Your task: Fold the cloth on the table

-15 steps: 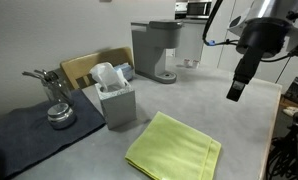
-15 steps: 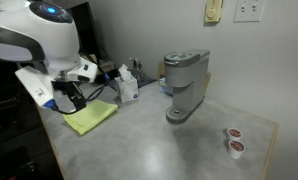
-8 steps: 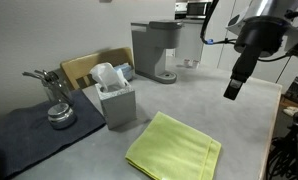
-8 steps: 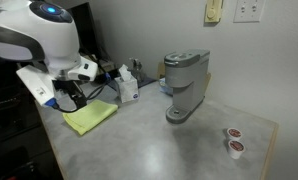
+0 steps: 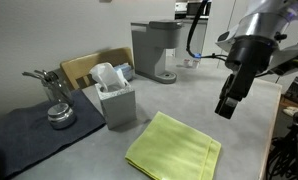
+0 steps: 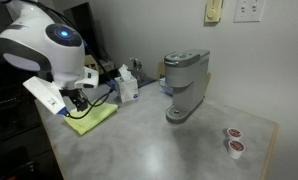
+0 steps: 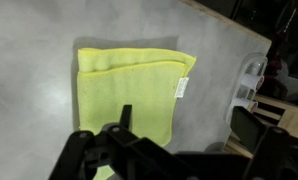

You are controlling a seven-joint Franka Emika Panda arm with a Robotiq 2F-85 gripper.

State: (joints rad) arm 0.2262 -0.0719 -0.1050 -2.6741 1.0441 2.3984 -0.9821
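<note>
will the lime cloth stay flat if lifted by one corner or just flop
Probably floppy: the cloth lies thin and flat on the table, so a lifted corner would likely drape. It looks light for its size. Pushed, it may bunch or slide on the smooth top rather than move as one piece.

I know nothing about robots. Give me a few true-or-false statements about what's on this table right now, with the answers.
1. The gripper is holding the cloth. False: it hangs in the air, apart from the cloth, which lies on the table.
2. The cloth has a small white tag. True.
3. The coffee machine stands on the cloth. False: it stands on bare table, apart from the cloth.
4. Two small round cups sit on the table. True.
</note>
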